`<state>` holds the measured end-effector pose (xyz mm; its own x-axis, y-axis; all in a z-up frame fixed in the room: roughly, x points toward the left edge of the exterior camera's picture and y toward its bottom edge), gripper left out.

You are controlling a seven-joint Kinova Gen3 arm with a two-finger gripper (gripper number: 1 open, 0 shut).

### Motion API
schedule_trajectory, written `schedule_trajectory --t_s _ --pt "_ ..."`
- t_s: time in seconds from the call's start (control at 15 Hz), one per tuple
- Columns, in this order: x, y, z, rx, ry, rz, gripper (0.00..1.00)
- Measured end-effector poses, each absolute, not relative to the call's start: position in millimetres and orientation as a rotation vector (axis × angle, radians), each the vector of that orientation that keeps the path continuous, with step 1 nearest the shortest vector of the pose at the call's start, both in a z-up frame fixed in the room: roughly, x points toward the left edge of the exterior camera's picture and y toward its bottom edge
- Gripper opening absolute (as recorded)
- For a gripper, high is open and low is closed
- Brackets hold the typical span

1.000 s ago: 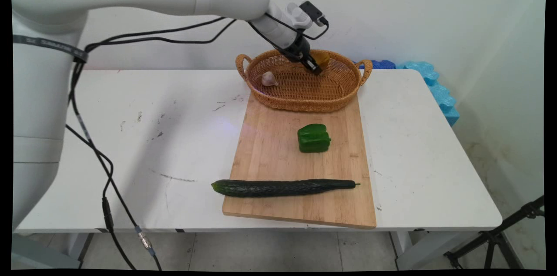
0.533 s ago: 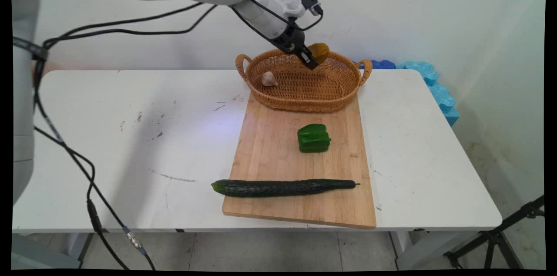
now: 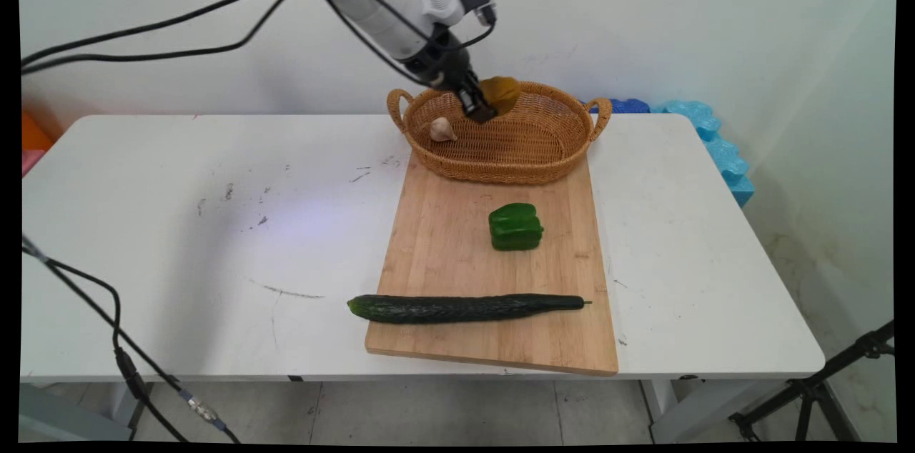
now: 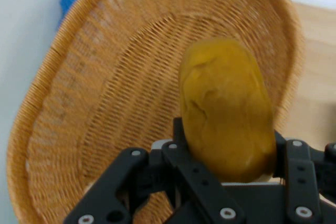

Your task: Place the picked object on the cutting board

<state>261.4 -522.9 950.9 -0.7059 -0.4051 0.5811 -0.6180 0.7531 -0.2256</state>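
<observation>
Gripper (image 3: 485,107) clamping yellow-brown potato (image 3: 500,93) above wicker basket (image 3: 543,153), garlic (image 3: 442,129) inside

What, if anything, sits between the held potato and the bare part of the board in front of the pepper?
The tool holds the potato above the basket. Toward that bare board, the basket's near rim comes first, then the pepper. The cucumber lies beyond it.

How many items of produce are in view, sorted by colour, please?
Green: 2, the pepper and the cucumber.
Yellow-brown: 1, the potato held in the hand.
Whitish: 1, the garlic in the basket.
Total: 4.
</observation>
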Motion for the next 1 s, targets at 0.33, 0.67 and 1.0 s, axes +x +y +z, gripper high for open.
schedule_trajectory --t_s 0.33,0.67,1.0 --pt "280.8 -479.0 945.4 0.715 -2.519 0.486 0.0" --pt "294.1 -445.4 927.5 0.697 -2.575 0.406 0.0" --pt "299.4 -423.2 895.5 0.707 -2.601 0.328 0.0"
